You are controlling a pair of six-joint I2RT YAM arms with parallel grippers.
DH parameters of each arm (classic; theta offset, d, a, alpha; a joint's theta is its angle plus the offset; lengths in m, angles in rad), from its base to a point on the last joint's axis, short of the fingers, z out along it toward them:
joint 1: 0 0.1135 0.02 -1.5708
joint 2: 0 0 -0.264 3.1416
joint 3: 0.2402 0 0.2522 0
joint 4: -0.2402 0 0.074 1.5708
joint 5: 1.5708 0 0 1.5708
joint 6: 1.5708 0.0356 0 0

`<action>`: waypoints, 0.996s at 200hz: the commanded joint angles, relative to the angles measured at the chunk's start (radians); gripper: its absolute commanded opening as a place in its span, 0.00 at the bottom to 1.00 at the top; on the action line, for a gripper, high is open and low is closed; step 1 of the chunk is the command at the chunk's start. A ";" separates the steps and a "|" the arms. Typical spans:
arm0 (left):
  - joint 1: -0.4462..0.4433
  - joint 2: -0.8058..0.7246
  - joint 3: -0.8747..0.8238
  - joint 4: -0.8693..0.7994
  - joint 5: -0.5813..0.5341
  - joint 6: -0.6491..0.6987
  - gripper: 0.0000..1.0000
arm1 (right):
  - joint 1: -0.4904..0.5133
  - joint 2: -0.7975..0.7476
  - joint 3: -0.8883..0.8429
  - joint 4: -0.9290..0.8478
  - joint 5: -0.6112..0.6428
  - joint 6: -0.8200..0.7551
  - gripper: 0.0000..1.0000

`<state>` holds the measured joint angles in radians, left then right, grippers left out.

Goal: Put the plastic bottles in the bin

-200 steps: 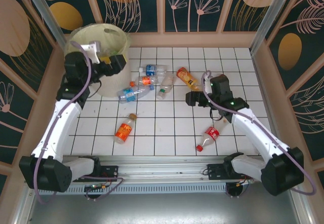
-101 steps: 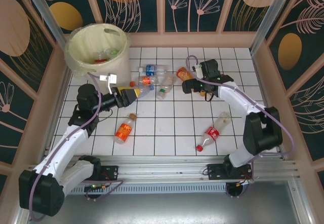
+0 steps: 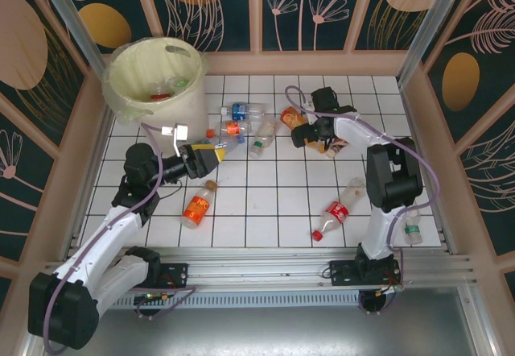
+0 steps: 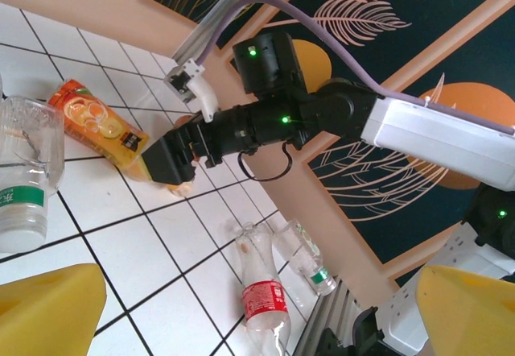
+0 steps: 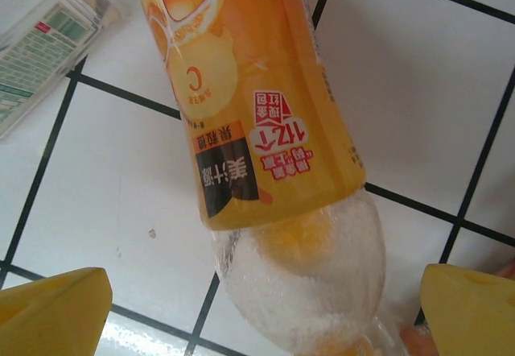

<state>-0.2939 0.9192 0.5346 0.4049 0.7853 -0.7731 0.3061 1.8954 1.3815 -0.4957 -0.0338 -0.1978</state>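
Observation:
Plastic bottles lie scattered on the white tiled floor. My right gripper (image 3: 308,136) is open, its yellow fingertips (image 5: 50,311) on either side of the clear neck end of an orange juice bottle (image 5: 257,106), also visible from above (image 3: 291,118). My left gripper (image 3: 208,156) hovers open and empty left of a red-labelled bottle (image 3: 230,129), a blue-labelled one (image 3: 241,112) and a clear green-labelled one (image 3: 264,134). In the left wrist view, the open left gripper (image 4: 257,324) frames a red-labelled bottle (image 4: 262,300) and a clear one (image 4: 310,258). The cream bin (image 3: 129,108) stands at the far left corner with bottles inside.
An orange-labelled bottle (image 3: 197,208) lies near the left arm. A red-labelled bottle (image 3: 331,217) and a clear one (image 3: 352,188) lie at front right. The clear one has a green label and rests near the right wall. Wooden walls ring the floor.
My left arm swung from over the bin to hover beside the middle cluster. My right arm reached back to the orange juice bottle, and its jaws widened a little.

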 commanded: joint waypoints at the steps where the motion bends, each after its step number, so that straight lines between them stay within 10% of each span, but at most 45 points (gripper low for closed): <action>1: -0.007 -0.019 -0.013 0.030 0.005 -0.012 0.99 | -0.008 0.055 0.066 -0.046 0.028 -0.051 0.99; 199: -0.032 0.005 -0.080 0.056 -0.094 -0.058 0.99 | 0.021 0.079 0.024 0.044 0.083 0.011 0.62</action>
<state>-0.3111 0.9154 0.4751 0.3977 0.7162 -0.8032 0.3225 2.0518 1.4635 -0.4683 0.0628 -0.2302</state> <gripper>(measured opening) 0.986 0.637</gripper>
